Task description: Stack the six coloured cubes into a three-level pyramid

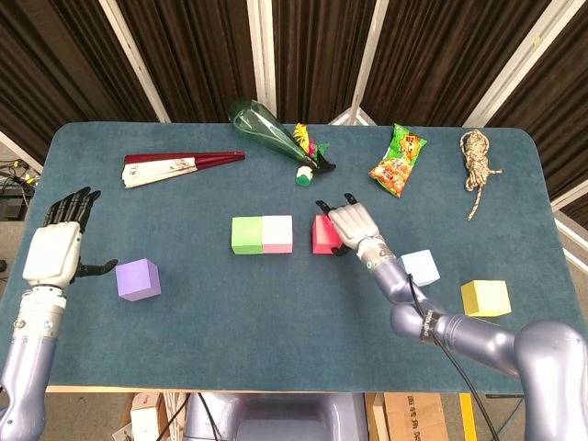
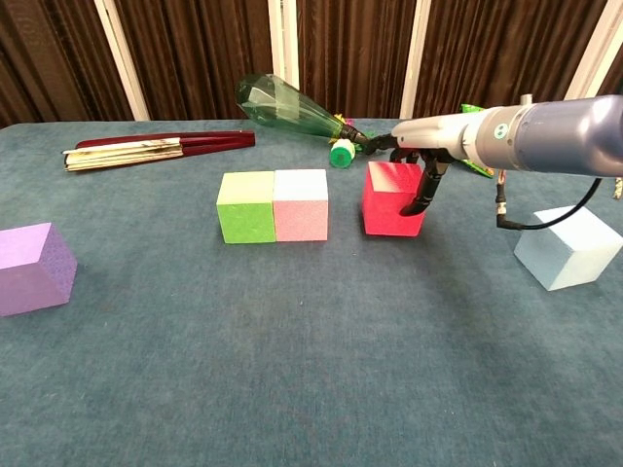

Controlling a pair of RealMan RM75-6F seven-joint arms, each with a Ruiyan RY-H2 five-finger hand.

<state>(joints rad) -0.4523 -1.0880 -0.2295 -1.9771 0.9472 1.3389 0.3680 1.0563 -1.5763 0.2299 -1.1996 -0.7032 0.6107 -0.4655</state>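
Right hand point(image 2: 419, 165) draped over red cube point(image 2: 391, 199), fingers down its right side, near pink cube point(image 2: 301, 204). Risk: overshoot bumps pink/green point(image 2: 245, 207) pair. Left hand point(image 1: 53, 248) open, empty.

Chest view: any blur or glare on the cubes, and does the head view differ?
Chest view: even light, red cube and right hand sharp, soft shadows only. Head view: equally sharp, no glare; table edge bows, suggesting wide-angle distortion.
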